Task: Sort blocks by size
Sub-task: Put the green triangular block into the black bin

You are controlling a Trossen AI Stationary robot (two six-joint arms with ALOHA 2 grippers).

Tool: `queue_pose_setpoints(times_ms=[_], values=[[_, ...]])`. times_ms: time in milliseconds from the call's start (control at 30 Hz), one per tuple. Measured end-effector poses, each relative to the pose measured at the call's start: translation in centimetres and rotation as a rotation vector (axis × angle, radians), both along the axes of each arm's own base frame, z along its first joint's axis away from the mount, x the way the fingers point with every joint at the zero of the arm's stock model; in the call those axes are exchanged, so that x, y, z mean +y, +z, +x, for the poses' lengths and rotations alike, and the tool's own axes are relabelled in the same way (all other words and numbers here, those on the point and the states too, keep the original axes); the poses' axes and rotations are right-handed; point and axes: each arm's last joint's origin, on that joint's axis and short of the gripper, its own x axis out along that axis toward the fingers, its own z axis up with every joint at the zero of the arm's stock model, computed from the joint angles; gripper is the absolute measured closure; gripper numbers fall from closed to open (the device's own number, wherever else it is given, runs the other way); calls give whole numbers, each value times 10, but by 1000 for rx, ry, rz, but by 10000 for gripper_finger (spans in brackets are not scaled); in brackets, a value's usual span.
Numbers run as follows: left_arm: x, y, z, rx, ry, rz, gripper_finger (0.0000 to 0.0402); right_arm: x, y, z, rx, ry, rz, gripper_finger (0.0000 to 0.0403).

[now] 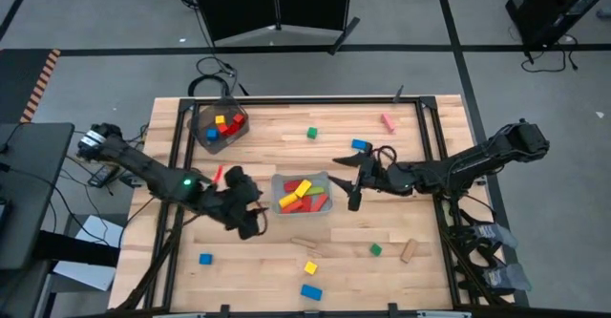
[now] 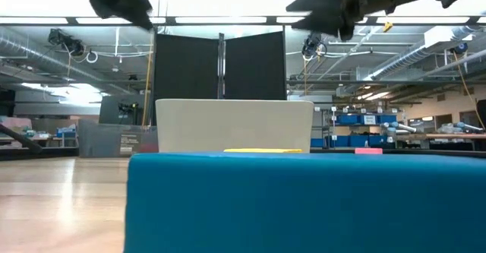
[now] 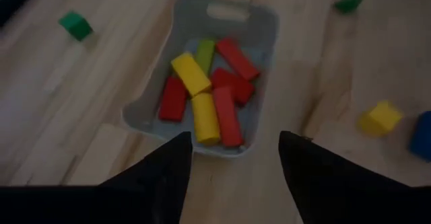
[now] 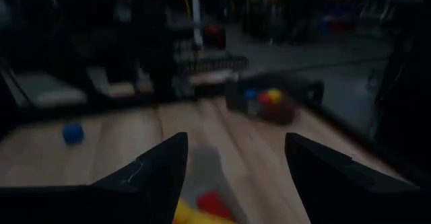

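Observation:
A clear tray at the table's middle holds several red, yellow and green bars. A dark bowl at the far left holds small cubes. Loose blocks lie around: a green cube, a blue one, a pink bar, a yellow cube and a blue bar. My left gripper is open and empty just left of the tray, above the table. My right gripper is open and empty over the tray's right edge.
Two plain wood bars, a green cube and a blue cube lie toward the near edge. A red piece lies beside the left arm. A blue block fills the low view's foreground.

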Motion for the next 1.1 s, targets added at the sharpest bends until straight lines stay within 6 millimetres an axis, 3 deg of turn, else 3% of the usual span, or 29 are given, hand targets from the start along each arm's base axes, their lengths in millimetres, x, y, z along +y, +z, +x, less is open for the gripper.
queue_pose_setpoints(times_ms=[200,333,600,800,1100], values=[[-12,20,-25,-148,44,10,174,-13,-22,-4,268,-86,80,150],[-21,22,-35,-190,55,26,174,-10,-33,-11,488,43,229,153],[-24,24,-39,-235,82,75,175,50,-40,-36,717,435,277,142],[-23,24,-39,-247,99,103,175,96,-43,-62,762,637,132,131],[-23,27,-37,-284,121,127,175,109,-69,-71,837,638,-25,118]])
